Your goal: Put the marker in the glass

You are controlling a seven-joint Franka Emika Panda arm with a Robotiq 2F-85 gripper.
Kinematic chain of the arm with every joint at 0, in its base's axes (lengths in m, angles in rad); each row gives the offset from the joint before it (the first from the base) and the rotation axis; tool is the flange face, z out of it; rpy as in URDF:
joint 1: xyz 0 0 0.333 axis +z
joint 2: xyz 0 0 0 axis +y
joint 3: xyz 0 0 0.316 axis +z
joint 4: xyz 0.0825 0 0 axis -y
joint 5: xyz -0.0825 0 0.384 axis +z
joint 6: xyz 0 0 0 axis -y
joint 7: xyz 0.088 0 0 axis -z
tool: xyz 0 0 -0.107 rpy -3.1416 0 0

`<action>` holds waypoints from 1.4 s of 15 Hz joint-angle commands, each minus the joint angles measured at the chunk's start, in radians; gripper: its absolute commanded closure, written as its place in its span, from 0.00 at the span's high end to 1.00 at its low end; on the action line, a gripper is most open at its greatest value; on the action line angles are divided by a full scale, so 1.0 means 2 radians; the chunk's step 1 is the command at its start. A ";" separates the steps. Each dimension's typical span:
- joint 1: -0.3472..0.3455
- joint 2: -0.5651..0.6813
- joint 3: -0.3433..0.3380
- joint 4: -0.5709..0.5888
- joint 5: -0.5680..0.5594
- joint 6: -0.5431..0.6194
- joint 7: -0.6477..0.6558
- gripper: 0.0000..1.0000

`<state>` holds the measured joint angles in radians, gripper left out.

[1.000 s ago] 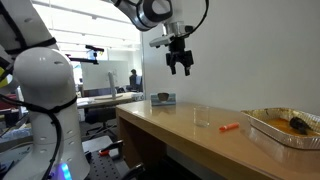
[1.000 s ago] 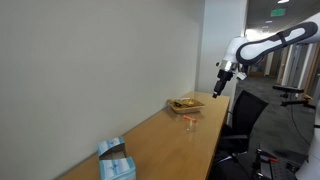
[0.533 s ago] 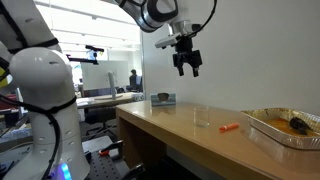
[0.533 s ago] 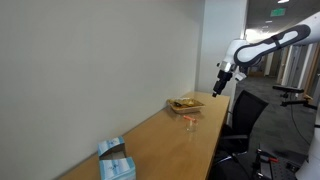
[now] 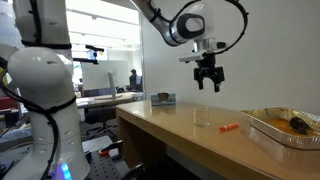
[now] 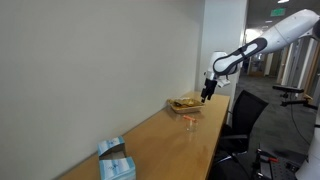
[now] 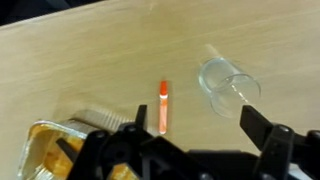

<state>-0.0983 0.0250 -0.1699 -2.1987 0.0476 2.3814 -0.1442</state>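
Note:
An orange marker [image 7: 164, 107] lies flat on the wooden table [image 7: 80, 60]; it also shows in an exterior view [image 5: 229, 127]. A clear glass [image 7: 226, 86] stands upright just beside the marker, also seen in an exterior view [image 5: 202, 117]. My gripper [image 5: 208, 82] hangs high above the table, over the glass and marker, with its fingers spread open and empty. In the wrist view its dark fingers [image 7: 190, 135] frame the bottom edge. It also shows in the other exterior view [image 6: 207, 94].
A foil tray [image 5: 283, 127] holding food stands on the table beyond the marker, also in the wrist view [image 7: 55, 150]. A blue and white carton [image 6: 116, 160] stands at the table's other end. The table edge drops off towards the room.
My gripper has moved sideways along the table towards the glass and marker, staying high and open.

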 commanded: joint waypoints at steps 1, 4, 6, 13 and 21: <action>-0.015 0.108 0.010 0.099 0.040 -0.007 -0.026 1.00; -0.030 0.193 0.021 0.179 0.036 -0.011 -0.025 0.96; -0.043 0.241 0.031 0.229 0.036 -0.020 -0.028 0.92; -0.056 0.348 0.050 0.339 0.015 -0.055 -0.025 0.79; -0.064 0.400 0.052 0.406 0.012 -0.104 -0.027 0.42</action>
<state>-0.2068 0.7943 -0.0840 -1.4492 0.0833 2.2338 -0.1758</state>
